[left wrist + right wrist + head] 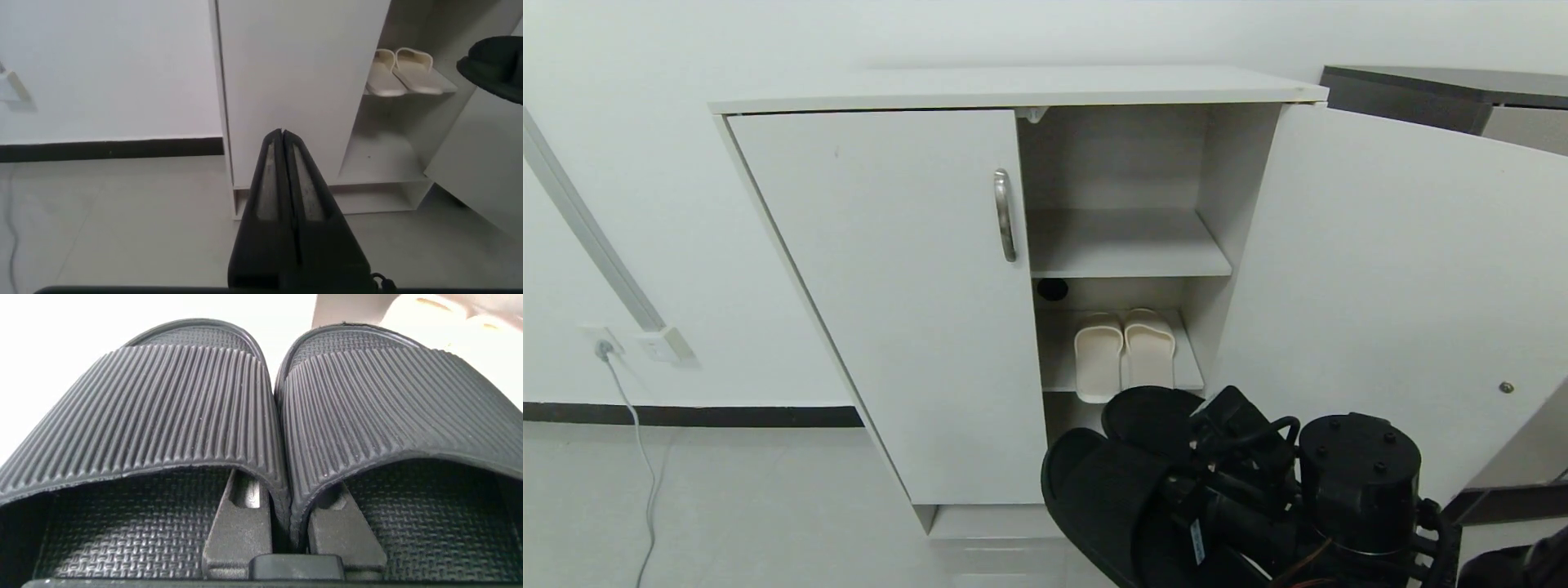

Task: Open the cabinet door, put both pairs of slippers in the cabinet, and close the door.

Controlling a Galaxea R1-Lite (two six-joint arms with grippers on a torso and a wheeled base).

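With the right gripper (288, 518) clamped on the adjoining side walls of the black slippers (1111, 482), I would ease them level into the open cabinet (1013, 86), onto a free shelf, avoiding the white slippers (1125, 353) just ahead and above.

Black slippers (1107, 498) partly past frame edge.

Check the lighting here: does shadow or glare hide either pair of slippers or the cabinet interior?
Head view: the cabinet interior is shaded, yet the white slippers stand out; the black slippers blend into the dark right arm. Right wrist view: the backdrop beyond the black slippers is washed out. Left wrist view: even light, no glare.
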